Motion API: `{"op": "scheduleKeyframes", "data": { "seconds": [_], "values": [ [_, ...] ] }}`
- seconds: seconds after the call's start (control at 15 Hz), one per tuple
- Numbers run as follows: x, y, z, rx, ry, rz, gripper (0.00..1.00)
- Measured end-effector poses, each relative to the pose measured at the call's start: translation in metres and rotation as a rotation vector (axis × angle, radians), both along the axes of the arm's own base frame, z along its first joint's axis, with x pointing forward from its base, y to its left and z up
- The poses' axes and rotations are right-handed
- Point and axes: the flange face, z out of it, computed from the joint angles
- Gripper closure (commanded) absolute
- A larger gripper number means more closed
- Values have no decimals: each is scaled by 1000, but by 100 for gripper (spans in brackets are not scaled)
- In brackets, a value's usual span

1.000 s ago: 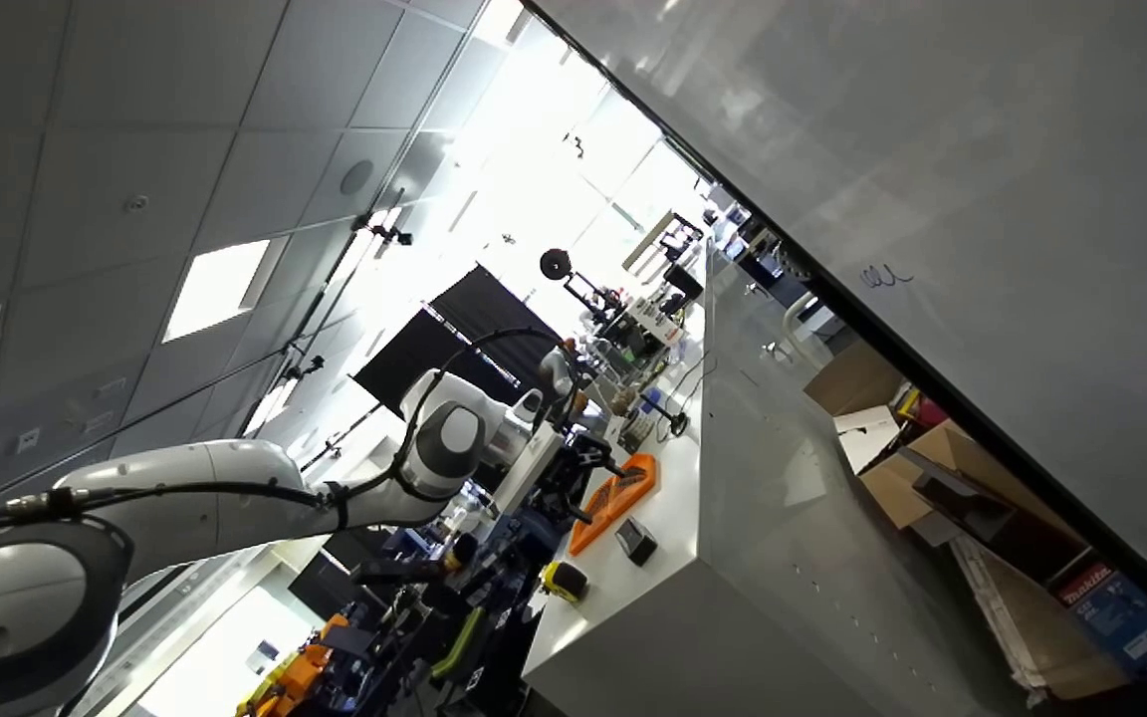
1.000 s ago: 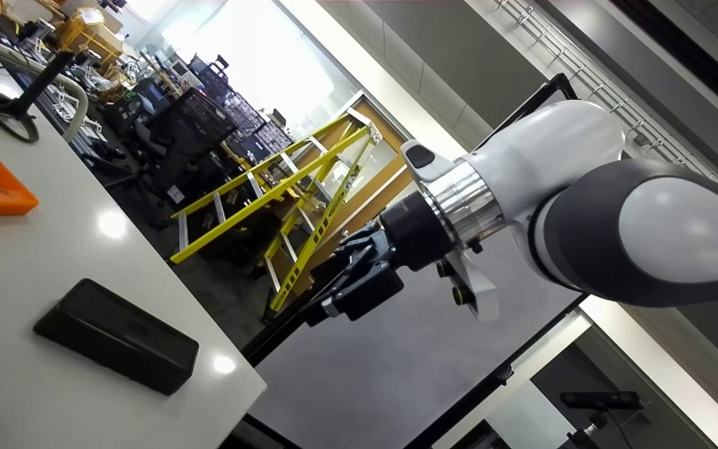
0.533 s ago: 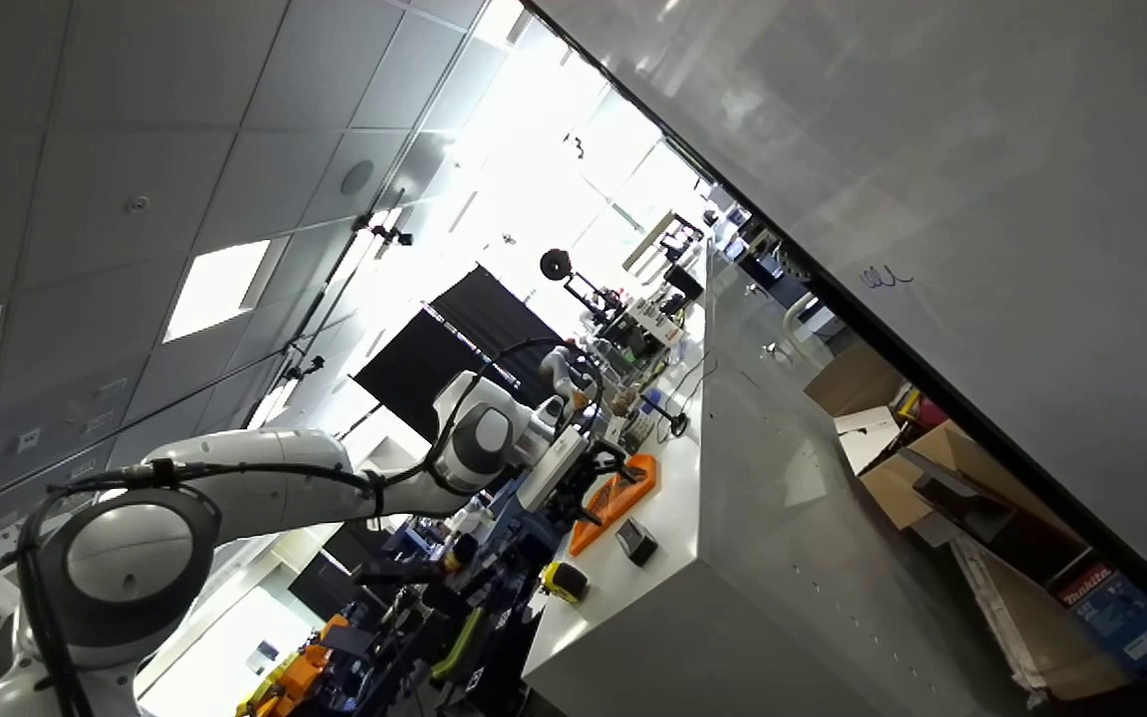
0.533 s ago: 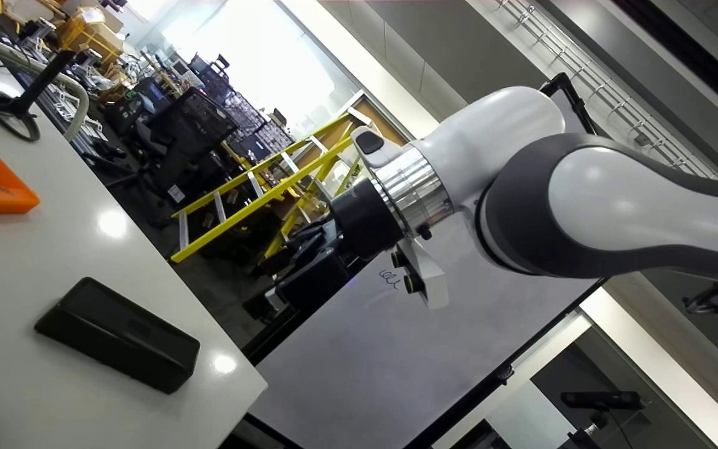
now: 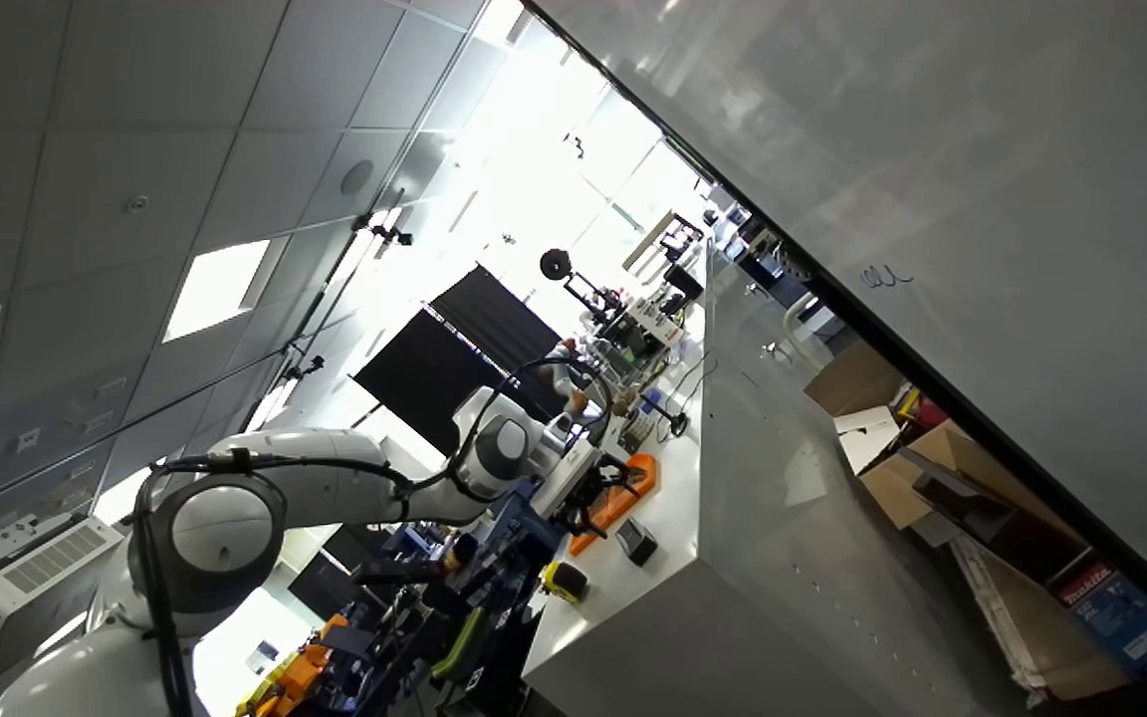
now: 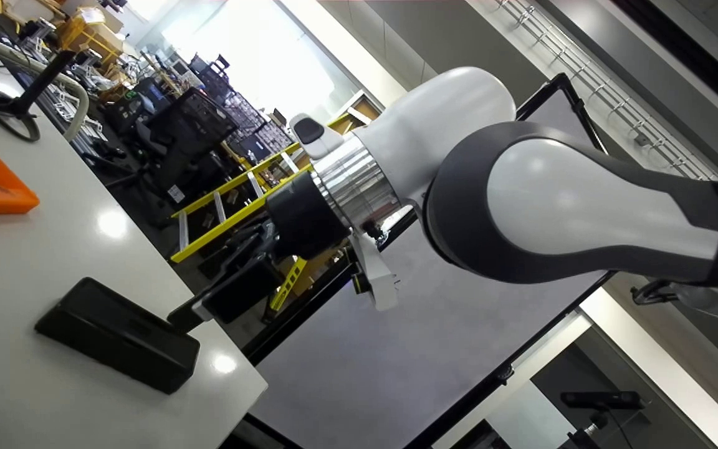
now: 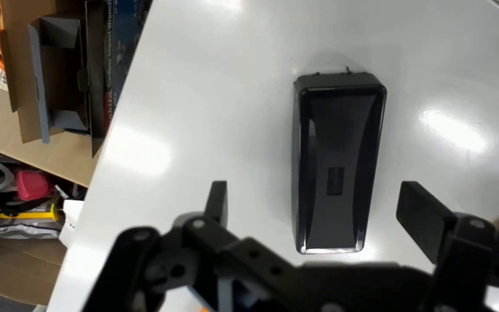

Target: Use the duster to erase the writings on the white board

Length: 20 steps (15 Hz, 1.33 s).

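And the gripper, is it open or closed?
Open. In the wrist view, the gripper has its fingers wide apart, with a visible gap on each side of the duster.

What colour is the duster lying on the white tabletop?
The duster is black, with a glossy top; it shows best in the wrist view.

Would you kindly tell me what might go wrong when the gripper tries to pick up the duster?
The duster appears off-centre between the open fingers in the wrist view, so the nearer one might bump it sideways. It also lies near the table corner, so a hard nudge could push it off.
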Motion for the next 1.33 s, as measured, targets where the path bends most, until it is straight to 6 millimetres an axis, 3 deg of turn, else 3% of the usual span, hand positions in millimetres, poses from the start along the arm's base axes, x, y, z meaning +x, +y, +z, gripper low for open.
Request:
{"op": "scheduleKeyframes", "data": {
  "seconds": [0.27,0.67,0.73,0.8,1.13,1.33],
  "values": [
    [-2,23,-16,-44,-2,70,0],
    [7,31,-34,-68,8,97,0],
    [9,32,-36,-70,12,97,25],
    [10,32,-39,-73,21,97,26],
    [14,37,-46,-92,57,102,66],
    [15,41,-44,-109,48,116,70]
  ]
}}
